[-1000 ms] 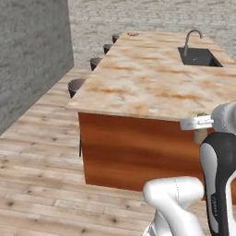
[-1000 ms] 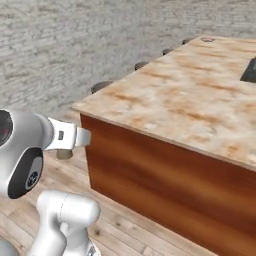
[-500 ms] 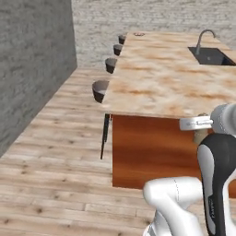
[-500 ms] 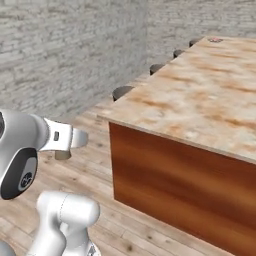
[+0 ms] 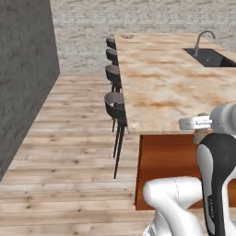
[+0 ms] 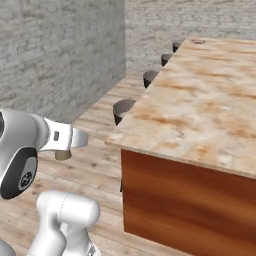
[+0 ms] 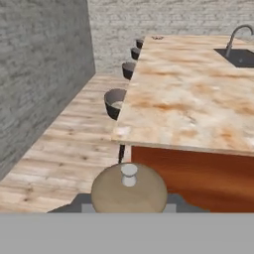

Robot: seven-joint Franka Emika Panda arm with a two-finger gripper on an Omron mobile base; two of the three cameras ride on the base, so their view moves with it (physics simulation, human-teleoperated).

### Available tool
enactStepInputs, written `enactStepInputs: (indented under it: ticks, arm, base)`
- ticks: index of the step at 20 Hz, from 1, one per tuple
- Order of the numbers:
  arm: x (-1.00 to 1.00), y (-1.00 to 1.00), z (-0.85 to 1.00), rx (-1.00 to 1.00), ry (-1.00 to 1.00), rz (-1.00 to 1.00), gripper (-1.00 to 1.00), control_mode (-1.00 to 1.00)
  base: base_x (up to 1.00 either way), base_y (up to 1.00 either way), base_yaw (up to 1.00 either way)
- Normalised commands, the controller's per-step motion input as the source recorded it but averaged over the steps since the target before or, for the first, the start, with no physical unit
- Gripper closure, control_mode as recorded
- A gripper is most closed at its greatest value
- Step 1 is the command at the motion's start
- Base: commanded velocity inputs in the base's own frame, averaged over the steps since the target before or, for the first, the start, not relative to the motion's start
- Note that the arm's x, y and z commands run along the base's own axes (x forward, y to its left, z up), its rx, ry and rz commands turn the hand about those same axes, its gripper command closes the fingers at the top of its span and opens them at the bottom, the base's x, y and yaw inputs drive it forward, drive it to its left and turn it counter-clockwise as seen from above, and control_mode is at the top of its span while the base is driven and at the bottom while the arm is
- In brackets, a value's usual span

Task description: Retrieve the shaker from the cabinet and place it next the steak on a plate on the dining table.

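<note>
My gripper is shut on the shaker, a brown-grey round body with a small knob top, seen between the dark fingertips. In the left base view the shaker hangs under the hand beside the near end of the dining table. In the right base view the shaker is held off the table's near left corner, above the wooden floor. At the table's far end lies the small plate; it is too small to make out the steak. The cabinet is out of view.
Several dark stools line the table's left side. A sink with a curved tap sits in the far right of the top. A grey brick wall bounds the left; plank floor lies between it and the stools.
The whole scene has shifted as the base drove and turned: the table now runs lengthwise away from me and the stools show. The gripper stays shut on the shaker.
</note>
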Motion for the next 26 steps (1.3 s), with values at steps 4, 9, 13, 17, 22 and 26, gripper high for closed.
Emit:
enactStepInputs:
  ticks: [4,9,13,17,22,26]
  arm:
    - [0.0,0.0,0.0,0.0,0.0,0.0,1.0,1.0]
    - [0.0,0.0,0.0,0.0,0.0,0.0,1.0,1.0]
    - [0.0,0.0,0.0,0.0,0.0,0.0,1.0,1.0]
    - [0.0,0.0,0.0,0.0,0.0,0.0,1.0,1.0]
    - [0.0,0.0,0.0,0.0,0.0,0.0,1.0,1.0]
    - [0.0,0.0,0.0,0.0,0.0,0.0,1.0,1.0]
  base:
    - [1.0,1.0,-0.27]
    - [1.0,1.0,-0.24]
    - [0.98,1.0,-0.23]
    - [0.94,1.0,-0.12]
    - [1.0,0.97,-0.16]
    - [1.0,0.37,-0.01]
